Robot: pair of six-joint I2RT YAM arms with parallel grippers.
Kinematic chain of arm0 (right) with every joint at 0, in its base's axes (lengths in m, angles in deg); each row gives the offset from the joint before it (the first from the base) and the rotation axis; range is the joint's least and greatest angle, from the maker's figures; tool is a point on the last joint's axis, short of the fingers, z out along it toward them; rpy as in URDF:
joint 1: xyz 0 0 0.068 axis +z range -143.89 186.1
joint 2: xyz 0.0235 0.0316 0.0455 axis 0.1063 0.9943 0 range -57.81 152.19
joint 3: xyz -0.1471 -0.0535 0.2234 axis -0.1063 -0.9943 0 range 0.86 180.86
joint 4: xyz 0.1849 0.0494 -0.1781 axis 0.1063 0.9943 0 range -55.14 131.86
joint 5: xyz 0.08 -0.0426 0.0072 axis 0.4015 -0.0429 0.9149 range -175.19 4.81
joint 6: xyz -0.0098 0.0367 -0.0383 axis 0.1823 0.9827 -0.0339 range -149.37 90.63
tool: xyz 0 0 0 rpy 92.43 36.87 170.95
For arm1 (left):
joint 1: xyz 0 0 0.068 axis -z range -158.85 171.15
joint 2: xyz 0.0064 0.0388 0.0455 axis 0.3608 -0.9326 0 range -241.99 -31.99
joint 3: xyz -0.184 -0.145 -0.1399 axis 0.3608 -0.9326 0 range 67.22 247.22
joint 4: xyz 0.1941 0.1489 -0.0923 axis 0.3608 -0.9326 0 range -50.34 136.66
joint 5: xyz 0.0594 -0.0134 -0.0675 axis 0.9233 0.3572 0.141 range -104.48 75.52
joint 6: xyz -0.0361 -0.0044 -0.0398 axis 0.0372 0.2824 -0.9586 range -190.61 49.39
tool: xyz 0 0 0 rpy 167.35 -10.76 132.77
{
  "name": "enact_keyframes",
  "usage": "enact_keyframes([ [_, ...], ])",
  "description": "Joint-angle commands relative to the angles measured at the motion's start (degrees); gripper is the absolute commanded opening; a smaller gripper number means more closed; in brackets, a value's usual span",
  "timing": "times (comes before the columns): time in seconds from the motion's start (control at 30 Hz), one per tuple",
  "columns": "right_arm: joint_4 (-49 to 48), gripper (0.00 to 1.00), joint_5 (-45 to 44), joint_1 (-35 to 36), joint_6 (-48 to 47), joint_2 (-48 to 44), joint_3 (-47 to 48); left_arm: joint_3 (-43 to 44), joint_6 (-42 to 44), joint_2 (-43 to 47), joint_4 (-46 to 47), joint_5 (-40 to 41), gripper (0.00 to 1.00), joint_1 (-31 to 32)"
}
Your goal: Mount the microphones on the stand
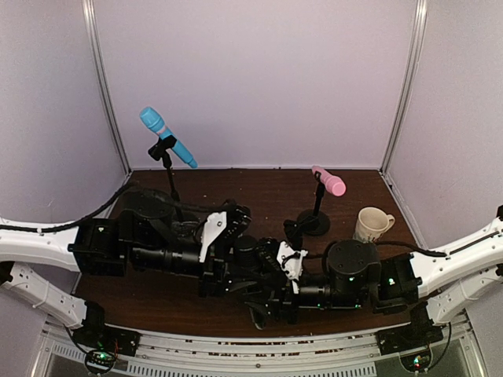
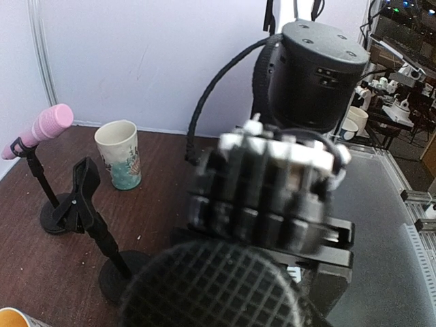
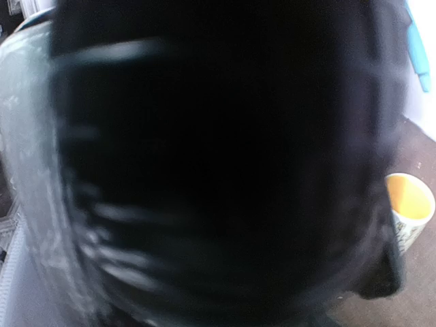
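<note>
The light blue microphone [image 1: 167, 137] sits clipped in the tall stand [image 1: 171, 184] at the back left. The pink microphone [image 1: 328, 181] sits in a short stand [image 1: 316, 212] at the back right; it also shows in the left wrist view [image 2: 41, 128]. A third stand with an empty clip [image 2: 85, 187] is near the middle. The black microphone's mesh head [image 2: 211, 286] fills the bottom of the left wrist view, at my left gripper's [image 1: 250, 253] jaws, hiding its fingers. My right gripper [image 1: 271, 276] faces it almost touching. The right wrist view is blocked by something dark.
A white patterned mug [image 1: 372, 224] stands at the right, also in the left wrist view [image 2: 119, 155]. A yellow-lined cup [image 3: 409, 208] is beside the arms. Both arms crowd the table's middle. Walls close the back and sides.
</note>
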Motion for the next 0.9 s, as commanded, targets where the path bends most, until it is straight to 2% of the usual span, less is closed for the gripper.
enact_keyframes([
  [0.0,0.6,0.66,-2.1,-0.1,0.0,-3.0,-1.7,-1.4,-0.4,3.0,6.8,-0.9,0.23,0.3],
  [0.1,-0.5,0.72,-6.5,-0.2,0.8,-6.7,-5.0,-2.8,-1.6,5.2,8.6,3.0,0.18,0.2],
  [0.23,-0.6,0.73,-7.4,-0.2,0.7,-7.7,-6.6,-5.5,-5.2,7.8,13.6,6.2,0.11,-0.6],
  [0.3,-0.6,0.73,-7.1,-0.2,0.8,-6.5,-6.6,-7.0,-7.1,8.5,16.2,6.2,0.07,-1.5],
  [0.47,-1.4,0.72,-5.8,-0.1,0.3,-4.9,-5.8,-8.6,-10.6,8.3,19.8,3.9,0.05,-3.4],
  [0.77,0.2,0.63,-4.7,0.0,-1.6,-3.2,-4.5,-10.3,-12.5,8.6,22.3,5.2,0.0,-4.2],
  [0.87,0.3,0.55,-3.9,0.1,-1.4,-3.0,-4.6,-10.2,-13.0,8.5,22.4,4.9,0.0,-4.5],
])
